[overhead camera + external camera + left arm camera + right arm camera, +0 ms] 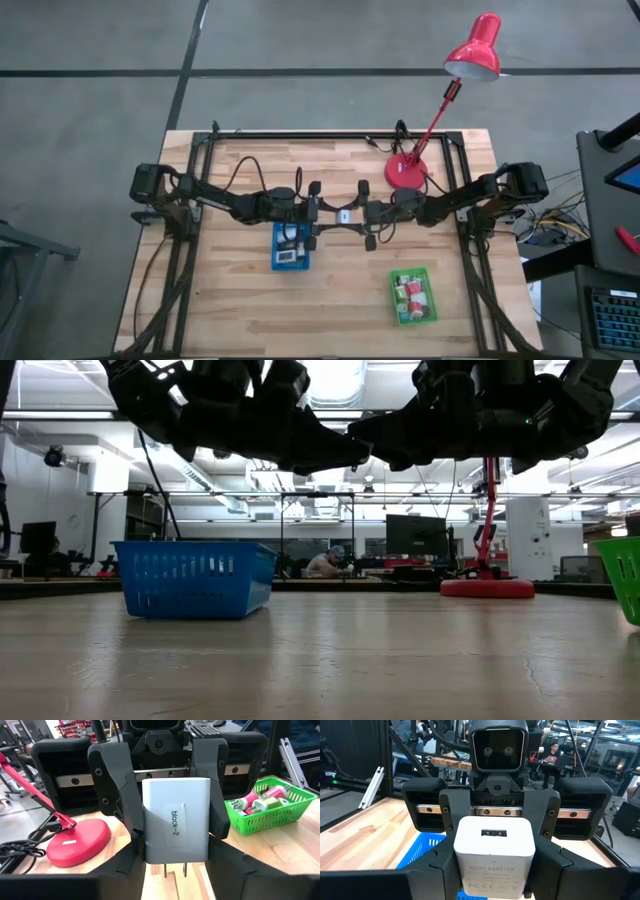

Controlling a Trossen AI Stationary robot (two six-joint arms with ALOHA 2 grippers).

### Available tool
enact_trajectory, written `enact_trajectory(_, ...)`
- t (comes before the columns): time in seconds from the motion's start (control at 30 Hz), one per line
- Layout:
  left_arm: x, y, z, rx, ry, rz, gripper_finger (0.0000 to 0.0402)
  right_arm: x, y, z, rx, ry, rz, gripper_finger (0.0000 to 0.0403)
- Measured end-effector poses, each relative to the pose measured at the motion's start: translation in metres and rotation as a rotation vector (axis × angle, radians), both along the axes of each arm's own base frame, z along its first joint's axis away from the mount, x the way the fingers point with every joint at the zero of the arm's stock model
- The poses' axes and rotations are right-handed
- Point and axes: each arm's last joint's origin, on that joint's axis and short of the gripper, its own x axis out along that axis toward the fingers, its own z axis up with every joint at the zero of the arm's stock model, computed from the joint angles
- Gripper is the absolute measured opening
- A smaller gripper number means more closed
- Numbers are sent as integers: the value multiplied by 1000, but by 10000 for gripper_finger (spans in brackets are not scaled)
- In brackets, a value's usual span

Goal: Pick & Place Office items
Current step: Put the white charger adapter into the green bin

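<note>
On the wooden counter [240, 300], the left arm reaches inward from the left edge, and its left end effector [318, 212] meets the right end effector [366, 216] above the middle of the counter, raised off the surface as the low view shows. Between them sits a white AC/DC adapter [343, 215], a block-shaped charger labelled "block-2" on one face [176, 826] and with two prongs on its end; the right end effector has just closed on it and the left is opening to let it go, each set of dark fingers narrow against its sides, so the adapter is handed from left to right. Left of the meeting point and a little nearer the front, the blue tray [292, 247] rests on the counter with a few small items inside. Farther right and nearer the front edge lies the green tray [413, 295], holding small red, green and white items. Behind the right arm stands a red desk lamp [407, 170], its base on the counter and its shade raised beyond the far edge.
</note>
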Motion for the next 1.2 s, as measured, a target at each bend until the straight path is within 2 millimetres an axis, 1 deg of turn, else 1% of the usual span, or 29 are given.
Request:
enact_trajectory(0.03,0,0,1,-5,-2,1,181,0,0,1,0,-3,3,164)
enact_trajectory(0.2,-8,0,11,-5,27,-8,321,-1,3,0,-1,-3,37,163)
enact_trajectory(0.27,-13,0,16,0,55,2,361,-1,3,0,-1,-1,40,163)
enact_trajectory(0.33,-18,0,20,2,89,8,385,-1,4,0,-1,1,43,163)
enact_trajectory(0.4,-23,0,22,6,133,7,392,-1,5,0,-4,0,46,163)
enact_trajectory(0.53,-31,0,25,15,188,0,386,-2,9,0,-8,7,48,163)
enact_trajectory(0.67,-42,0,18,17,214,-1,387,-7,17,4,-12,75,33,163)
enact_trajectory(0.77,-50,0,13,20,220,11,386,-14,26,13,-24,151,11,163)
enact_trajectory(0.87,-58,1,9,22,211,20,387,-25,37,25,-33,219,-2,163)
enact_trajectory(1.03,-65,2,7,24,198,33,387,-41,50,43,-12,337,-16,163)
enact_trajectory(1.13,-66,3,7,25,202,43,387,-47,57,47,8,409,-16,163)
enact_trajectory(1.2,-67,3,7,29,200,42,386,-49,60,45,17,476,-19,163)
